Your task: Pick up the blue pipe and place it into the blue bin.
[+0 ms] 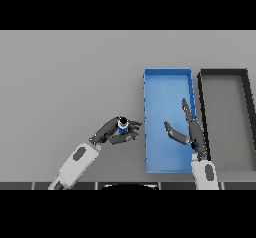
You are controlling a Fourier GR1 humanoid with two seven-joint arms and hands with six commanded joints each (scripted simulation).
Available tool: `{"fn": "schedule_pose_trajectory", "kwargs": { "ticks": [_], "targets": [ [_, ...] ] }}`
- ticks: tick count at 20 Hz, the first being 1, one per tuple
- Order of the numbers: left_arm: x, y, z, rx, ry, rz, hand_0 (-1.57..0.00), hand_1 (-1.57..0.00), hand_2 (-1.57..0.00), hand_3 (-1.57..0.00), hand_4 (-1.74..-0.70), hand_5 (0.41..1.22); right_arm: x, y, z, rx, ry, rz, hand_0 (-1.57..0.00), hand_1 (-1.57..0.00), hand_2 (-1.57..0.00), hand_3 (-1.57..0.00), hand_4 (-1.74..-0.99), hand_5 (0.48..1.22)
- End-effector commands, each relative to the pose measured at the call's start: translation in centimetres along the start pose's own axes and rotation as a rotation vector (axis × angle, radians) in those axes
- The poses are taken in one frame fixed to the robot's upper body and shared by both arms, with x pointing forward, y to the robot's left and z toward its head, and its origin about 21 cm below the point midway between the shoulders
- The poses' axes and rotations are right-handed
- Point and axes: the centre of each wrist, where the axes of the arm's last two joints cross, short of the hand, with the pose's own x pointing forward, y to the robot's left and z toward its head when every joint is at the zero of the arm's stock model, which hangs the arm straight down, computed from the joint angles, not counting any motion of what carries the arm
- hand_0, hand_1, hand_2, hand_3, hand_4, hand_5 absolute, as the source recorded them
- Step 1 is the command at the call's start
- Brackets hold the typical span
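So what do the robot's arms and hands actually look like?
Both arms are white shells with a rounded grey oval panel near the wrist. Each ends in a dark grey, nearly black robot hand with slim jointed fingers and a thumb: the left robot hand, the right robot hand. No cables or markings show.

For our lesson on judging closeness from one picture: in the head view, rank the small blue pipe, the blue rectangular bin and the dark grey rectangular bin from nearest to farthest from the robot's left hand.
1. Small blue pipe: held in the fingers of the left hand.
2. Blue rectangular bin: just right of that hand.
3. Dark grey rectangular bin: farthest right, beyond the blue one.
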Motion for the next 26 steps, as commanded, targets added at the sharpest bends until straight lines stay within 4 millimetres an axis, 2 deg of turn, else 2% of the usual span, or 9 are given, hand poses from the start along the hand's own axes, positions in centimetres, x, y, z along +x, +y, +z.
{"fn": "schedule_pose_trajectory", "kwargs": {
  "ticks": [1, 4, 8, 10, 17, 19, 21, 23, 26],
  "targets": [
    [0.7, 0.0, -0.3, 0.0, -0.029, -0.001, -1.51, -1.52, -1.52, -1.45, -1.72, 1.201, 0.1, -0.1, 0.0, 0.001, -0.01, 0.008, 0.0, 0.0, 0.0, 0.0, -1.183, 0.606],
    [2.3, -0.5, -0.9, -0.027, -0.065, 0.005, -1.54, -1.55, -1.55, -1.47, -1.73, 1.211, -0.1, 0.5, 0.2, 0.005, -0.018, 0.011, 0.0, 0.0, 0.0, 0.0, -1.164, 0.602],
    [4.0, -1.0, -1.6, -0.057, -0.047, -0.015, -1.56, -1.56, -1.56, -1.49, -1.74, 1.217, -0.1, -0.1, 0.5, -0.01, -0.035, 0.015, 0.0, 0.0, 0.0, 0.0, -1.141, 0.603],
    [4.6, -0.9, -1.2, -0.064, -0.048, -0.025, -1.56, -1.56, -1.56, -1.49, -1.74, 1.218, 0.3, 0.0, 0.9, -0.011, -0.063, 0.021, 0.0, 0.0, 0.0, 0.0, -1.133, 0.606],
    [4.4, -0.6, -1.5, -0.069, -0.014, -0.041, -1.57, -1.57, -1.57, -1.49, -1.74, 1.219, 0.6, -0.3, 0.9, 0.003, -0.039, 0.013, 0.0, 0.0, 0.0, 0.0, -1.176, 0.605],
    [4.5, -1.0, -1.5, -0.081, -0.013, -0.047, -1.57, -1.57, -1.57, -1.5, -1.74, 1.22, 1.5, -1.2, 0.5, 0.04, -0.114, -0.051, 0.0, 0.0, 0.0, 0.0, -1.196, 0.622],
    [3.9, -1.1, -1.0, -0.08, -0.004, -0.044, -1.57, -1.57, -1.57, -1.5, -1.74, 1.22, 3.1, -2.6, 0.1, 0.148, -0.186, -0.165, 0.0, 0.0, 0.0, 0.0, -1.212, 0.589],
    [4.2, -1.0, -1.5, -0.076, -0.01, -0.041, -1.57, -1.57, -1.57, -1.5, -1.74, 1.221, 5.3, -4.1, -0.1, 0.276, -0.233, -0.189, 0.0, 0.0, 0.0, 0.0, -1.256, 0.558],
    [4.0, -1.0, -1.3, -0.083, -0.009, -0.054, -1.57, -1.57, -1.57, -1.49, -1.74, 1.221, 9.5, -4.0, -0.7, 0.46, -0.264, -0.155, 0.0, 0.0, 0.0, 0.0, -1.314, 0.5]
  ]
}}
